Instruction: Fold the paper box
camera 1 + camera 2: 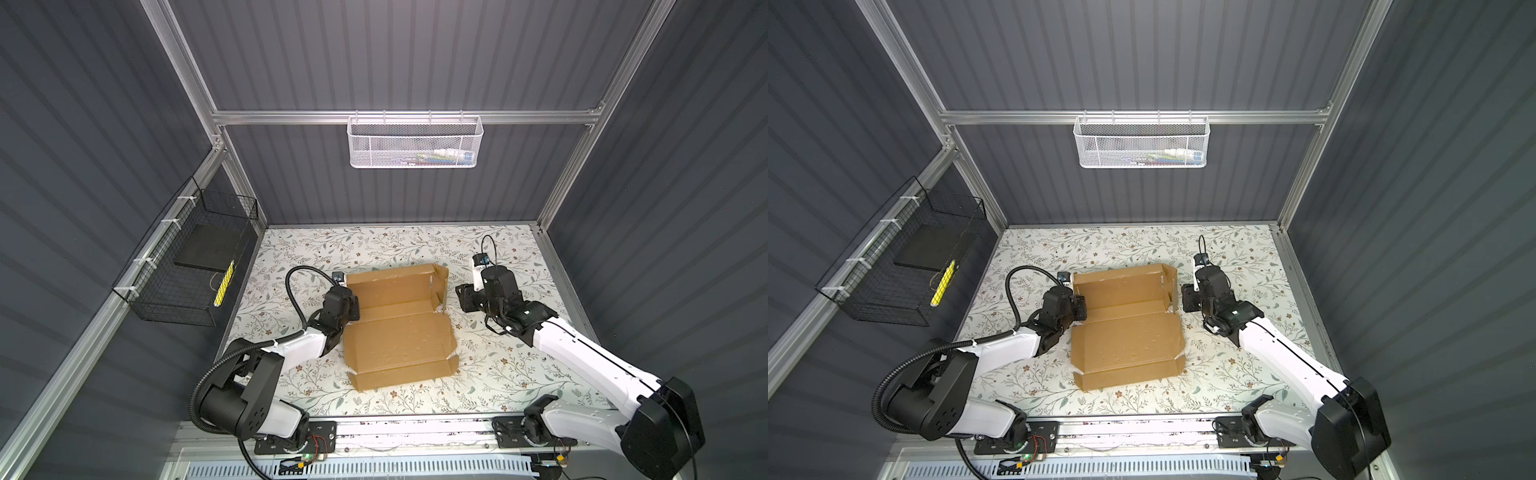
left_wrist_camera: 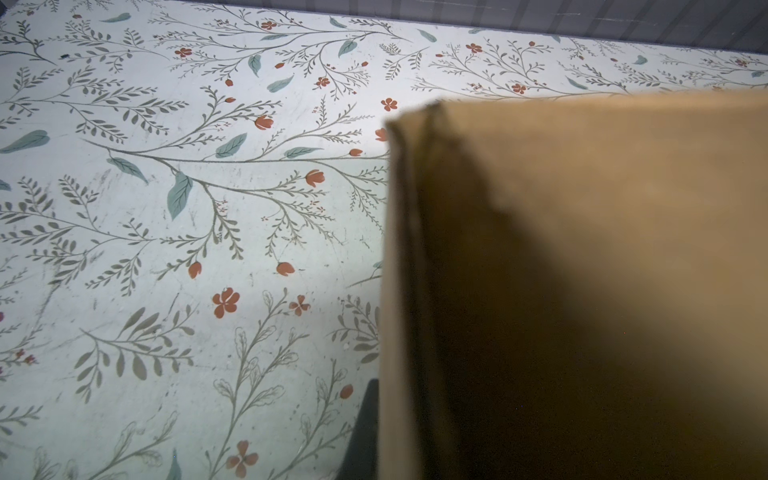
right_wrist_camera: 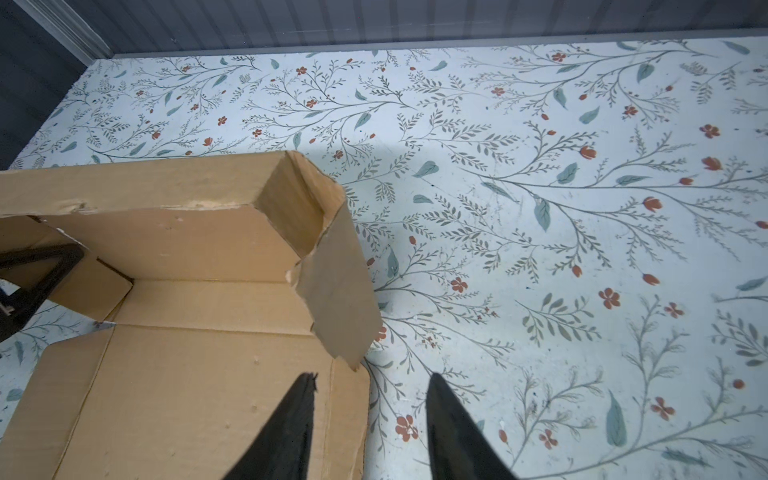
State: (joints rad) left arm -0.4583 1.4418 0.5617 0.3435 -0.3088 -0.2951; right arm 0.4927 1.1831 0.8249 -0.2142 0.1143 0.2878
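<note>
You had two baskets in the cell, both off the table. The white mesh basket (image 1: 415, 143) hung on the back rail with a few colourful items at its right end, too small to name. The black wire basket (image 1: 174, 305) on the left wall held one black flat slab (image 1: 203, 249) and one yellow stick (image 1: 223, 282).

One paper box (image 1: 399, 328) lay in the middle of the floral table (image 1: 519, 374), between your two grippers. Its rear wall and right end flap stood up, and the near panel lay flat.

Your left gripper (image 1: 354, 309) was clamped on the flap at the box's left edge. Your right gripper (image 3: 372, 376) stood just beside the box's right side, jaws parted and holding nothing. One of its fingers was over the cardboard's edge and the other over the table.
</note>
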